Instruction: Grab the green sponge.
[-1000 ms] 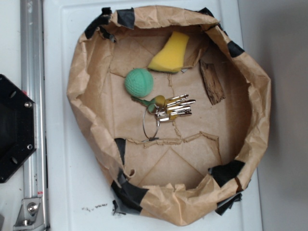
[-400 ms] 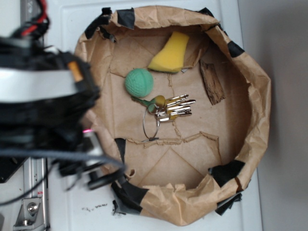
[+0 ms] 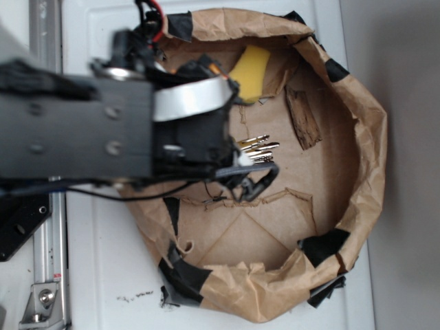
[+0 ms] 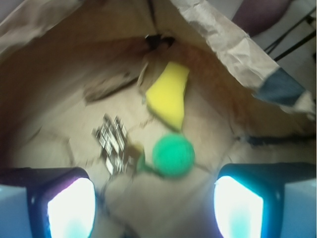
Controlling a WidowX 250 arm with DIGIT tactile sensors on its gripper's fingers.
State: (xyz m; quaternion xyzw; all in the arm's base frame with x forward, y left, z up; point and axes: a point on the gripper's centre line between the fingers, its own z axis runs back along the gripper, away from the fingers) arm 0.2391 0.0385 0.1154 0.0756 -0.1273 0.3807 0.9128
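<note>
I am viewing one green sponge [image 4: 173, 155], one yellow sponge [image 4: 169, 94], one key bunch [image 4: 113, 144] and one wood piece [image 3: 302, 117] inside the paper-lined bin [image 3: 357, 110]. My fingers [image 4: 65, 204] are spreading wide, gripping nothing, with the green sponge lying between them. My arm is hiding it from the exterior view.

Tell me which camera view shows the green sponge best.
The wrist view. The green sponge sits in plain sight there, round and whole, between the open gripper fingers, below the yellow sponge. In the exterior view the arm covers it completely.
</note>
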